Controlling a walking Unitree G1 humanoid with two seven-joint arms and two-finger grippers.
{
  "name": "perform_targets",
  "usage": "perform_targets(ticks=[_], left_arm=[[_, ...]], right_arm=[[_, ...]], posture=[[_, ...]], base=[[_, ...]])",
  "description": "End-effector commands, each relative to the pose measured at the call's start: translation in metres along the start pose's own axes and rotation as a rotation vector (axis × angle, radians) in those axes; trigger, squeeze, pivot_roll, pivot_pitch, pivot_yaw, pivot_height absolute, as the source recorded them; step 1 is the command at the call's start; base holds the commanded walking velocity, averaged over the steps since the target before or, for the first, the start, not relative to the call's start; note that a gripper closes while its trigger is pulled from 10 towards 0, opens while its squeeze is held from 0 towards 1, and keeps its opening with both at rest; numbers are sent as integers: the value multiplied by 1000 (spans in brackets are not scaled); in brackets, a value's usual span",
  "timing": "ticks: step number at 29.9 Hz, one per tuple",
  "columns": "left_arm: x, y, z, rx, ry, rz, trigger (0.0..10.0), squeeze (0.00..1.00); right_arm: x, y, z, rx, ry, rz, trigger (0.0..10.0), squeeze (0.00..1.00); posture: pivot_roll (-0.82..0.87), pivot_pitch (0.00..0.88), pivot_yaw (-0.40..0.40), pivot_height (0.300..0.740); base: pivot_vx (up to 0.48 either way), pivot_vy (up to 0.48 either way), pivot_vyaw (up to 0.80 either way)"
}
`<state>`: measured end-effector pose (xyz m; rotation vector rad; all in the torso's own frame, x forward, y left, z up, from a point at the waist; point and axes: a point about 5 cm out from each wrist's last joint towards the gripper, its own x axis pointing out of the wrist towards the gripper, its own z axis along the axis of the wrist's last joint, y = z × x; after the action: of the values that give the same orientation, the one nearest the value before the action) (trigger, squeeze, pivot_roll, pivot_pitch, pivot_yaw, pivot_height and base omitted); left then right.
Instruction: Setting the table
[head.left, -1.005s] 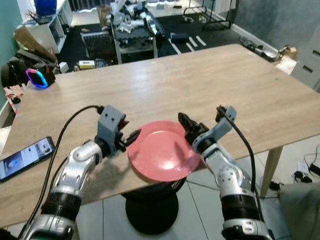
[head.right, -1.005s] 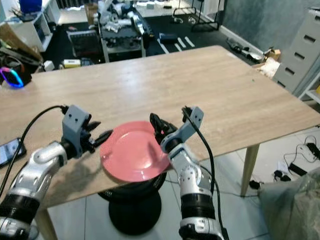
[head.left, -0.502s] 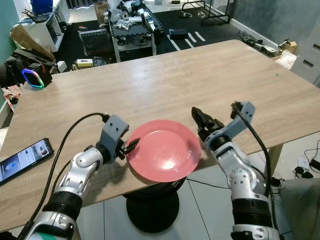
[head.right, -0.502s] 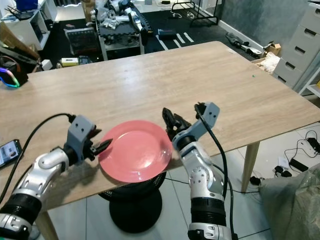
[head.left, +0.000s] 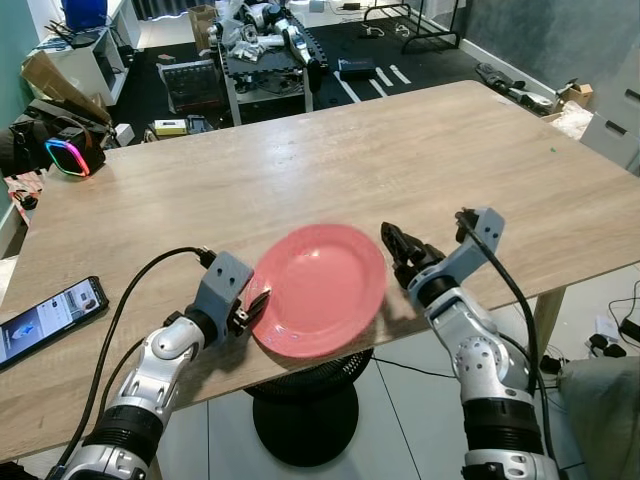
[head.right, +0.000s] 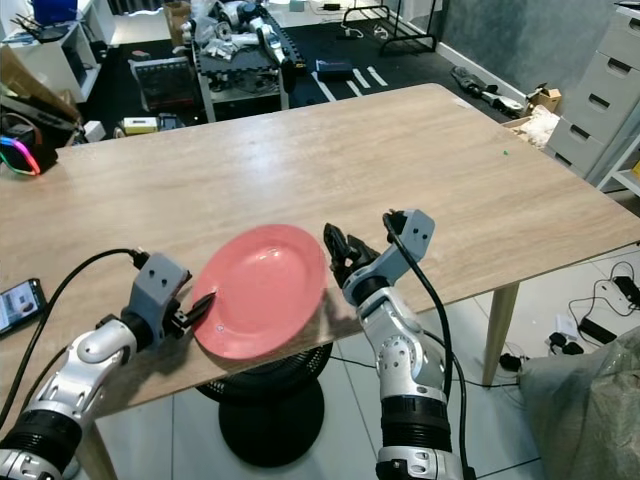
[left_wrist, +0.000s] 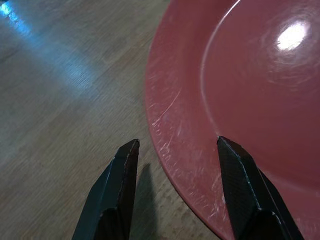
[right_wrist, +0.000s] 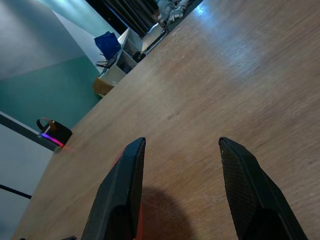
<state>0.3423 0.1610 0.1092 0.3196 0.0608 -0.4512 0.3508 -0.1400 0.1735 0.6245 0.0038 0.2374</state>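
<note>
Wooden table (head.left: 420, 150): lower centre, left claw (head.left: 257, 303) gaping astride the plate (head.left: 318, 288) rim, stiff, slick, breakable; right claw (head.left: 400, 250) hovering open.

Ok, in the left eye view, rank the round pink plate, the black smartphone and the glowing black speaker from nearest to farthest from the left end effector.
1. Round pink plate, right at the left end effector.
2. Black smartphone, at the table's left edge.
3. Glowing black speaker, at the far left corner.

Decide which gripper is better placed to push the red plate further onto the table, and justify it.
Left. The left gripper has open fingers straddling the red plate rim; the right gripper sits beside it, fingers over bare table.
</note>
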Motion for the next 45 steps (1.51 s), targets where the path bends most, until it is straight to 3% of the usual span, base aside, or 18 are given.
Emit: perform_targets(ticks=[1,9,15,17,29,34,44,45], left_arm=[[-6,-4,-20,-15,89,-3,10000,0],[-5,-4,-21,-20,96,4,10000,0],[-4,-4,-19,-18,89,4,10000,0],[-3,-4,-18,-20,86,5,10000,0],[-3,-4,-17,-20,81,6,10000,0],[-2,-3,-16,-16,78,5,10000,0],[-1,-3,-15,-15,76,7,10000,0],[-1,-3,-15,-15,75,7,10000,0]], right_arm=[[-1,-2,-6,-8,24,-16,10000,0],[-2,-2,-7,61,51,23,10000,0],[-15,-9,-10,32,179,140,10000,0],[-20,-10,-10,61,203,167,10000,0],[-32,-7,-10,135,263,263,10000,0],[-50,3,-29,167,412,353,10000,0],[-61,3,-34,91,502,383,10000,0],[-61,3,-35,93,504,382,5451,0]], posture=[[-79,77,124,740],[-81,71,121,740],[-87,69,117,740],[-88,69,116,740],[-92,67,120,740],[-91,68,121,740],[-93,71,118,740],[-92,71,118,740]], base=[[0,0,0],[0,0,0],[0,0,0],[0,0,0],[0,0,0],[0,0,0],[0,0,0],[0,0,0]])
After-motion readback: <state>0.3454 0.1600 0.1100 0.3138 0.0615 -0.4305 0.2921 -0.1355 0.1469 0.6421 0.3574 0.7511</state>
